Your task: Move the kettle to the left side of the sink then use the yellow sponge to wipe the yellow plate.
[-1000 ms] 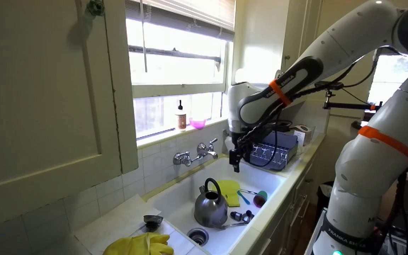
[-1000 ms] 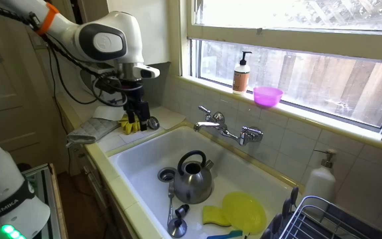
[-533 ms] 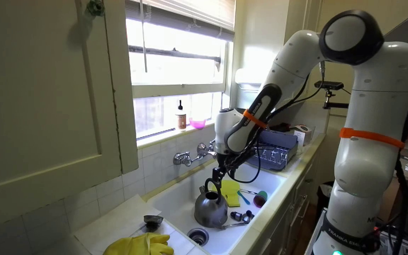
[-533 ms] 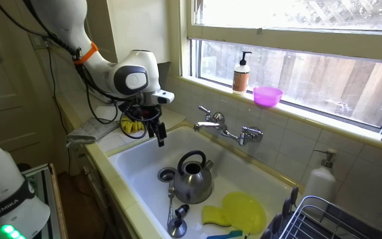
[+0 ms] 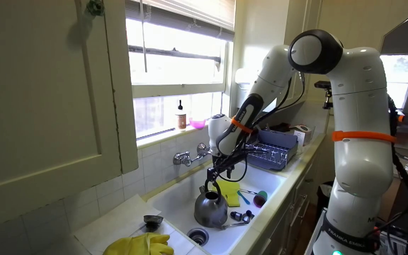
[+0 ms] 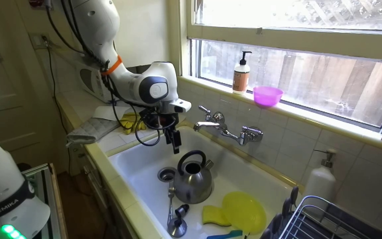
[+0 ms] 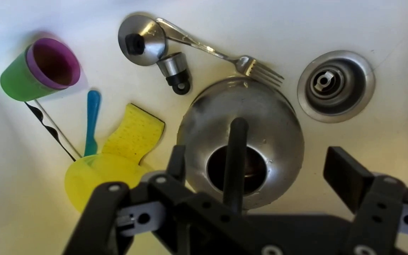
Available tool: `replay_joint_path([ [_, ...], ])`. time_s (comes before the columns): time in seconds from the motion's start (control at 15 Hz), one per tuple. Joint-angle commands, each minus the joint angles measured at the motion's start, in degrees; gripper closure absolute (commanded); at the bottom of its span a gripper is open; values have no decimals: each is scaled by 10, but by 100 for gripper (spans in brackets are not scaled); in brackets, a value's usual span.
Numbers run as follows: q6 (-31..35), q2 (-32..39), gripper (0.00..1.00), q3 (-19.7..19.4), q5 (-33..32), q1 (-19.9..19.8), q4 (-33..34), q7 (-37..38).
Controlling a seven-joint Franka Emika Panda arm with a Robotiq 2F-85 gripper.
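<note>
"Kettle (image 6: 194, 186) in the sink (image 6: 244, 177), standing upright just beside the drain (image 6: 166, 174): how far along does that put us?"

"Barely begun, as we read it. We see it resting on the sink floor, so we count its move as not yet done. We cannot be sure which end the order means by the left side, so we hold that judgement loosely."

"And our wiping?"

"All to come, we judge. In an exterior view we find the yellow plate (image 6: 245, 212) lying on the side of the kettle away from the drain, and the yellow sponge (image 6: 215, 215) against the plate's edge, with nothing gripping it."

"Then where do we have the kettle from the hand (image 7: 261, 168)?"

"Below it. In the wrist view we see the kettle's dark arched handle (image 7: 236, 163) pass between the pads (image 7: 347, 177), which we have spread wide, clear of it on both sides. We hold nothing."

"Are we low enough to grasp?"

"We think not quite. In an exterior view we see the fingertips (image 6: 177, 145) hang near the handle with a sliver of white sink between; how deep that gap runs, we cannot tell. We judge that lowering comes next."
</note>
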Motion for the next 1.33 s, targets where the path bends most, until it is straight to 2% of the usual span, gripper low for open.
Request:
replay_joint_path([
  [0.0,0,3,0,-18,9,20,2,-5],
  [0.07,54,2,0,-32,-25,33,-14,38],
  [0.13,78,6,0,-38,-33,38,-18,40],
  [0.33,191,23,0,-97,-97,76,-35,90],
  [0.4,212,30,0,-99,-119,71,-37,107],
  [0.67,260,61,0,-184,-186,128,-27,171],
  [0.73,271,74,8,-205,-199,144,-21,185],
  [0.8,279,84,26,-225,-210,162,-16,196],
  [1.07,339,145,58,-274,-209,217,4,214],
  [1.13,356,162,15,-290,-202,236,11,220],
  [1.2,369,175,19,-298,-194,247,13,221],
  [1.27,380,192,19,-308,-187,262,19,222],
])
